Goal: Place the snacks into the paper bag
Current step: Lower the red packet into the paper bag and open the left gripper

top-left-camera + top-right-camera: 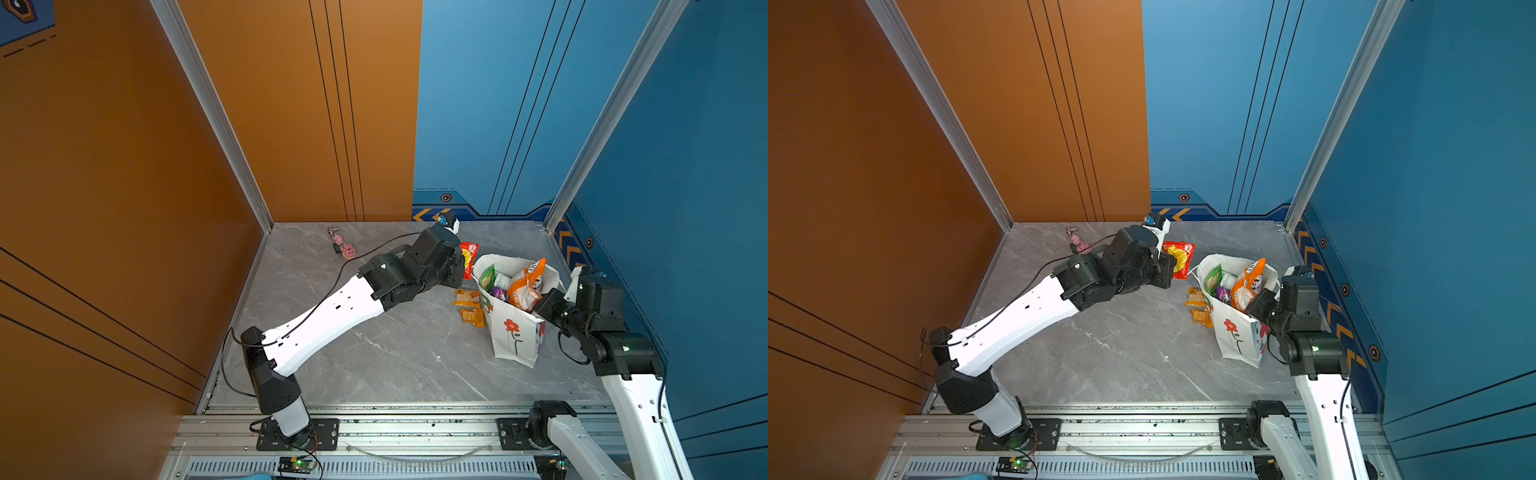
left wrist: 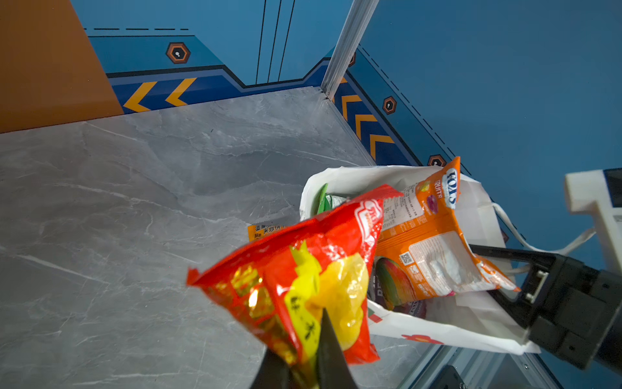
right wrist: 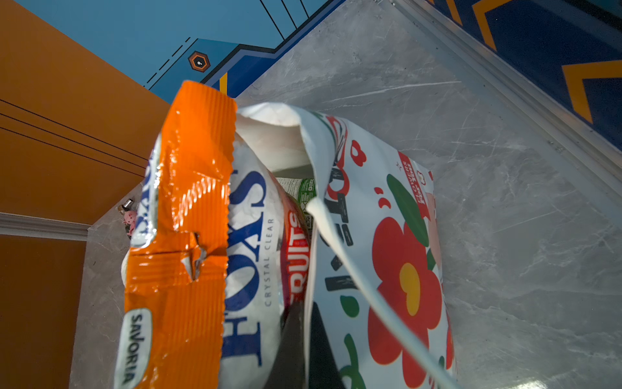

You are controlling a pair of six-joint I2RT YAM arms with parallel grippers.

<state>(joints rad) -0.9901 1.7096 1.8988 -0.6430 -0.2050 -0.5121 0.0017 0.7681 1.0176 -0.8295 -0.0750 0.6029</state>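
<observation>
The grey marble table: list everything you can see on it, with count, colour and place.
White paper gift bag with red flower: one, white, standing at the table's right side.
Orange foil candy bag: one, orange-white, sticking out of the gift bag.
Green foil packet: one, green, inside it.
Purple foil packet: one, purple, inside it.
Small orange sachets: two, orange, on the table left of it.
Red-yellow foil snack bag: one, held beside its rim.
Pink pig-shaped keychain charms: two, pink, far-left.
Left gripper: black, shut on the red-yellow bag.
Right gripper: black, shut on the gift bag's rim.
</observation>
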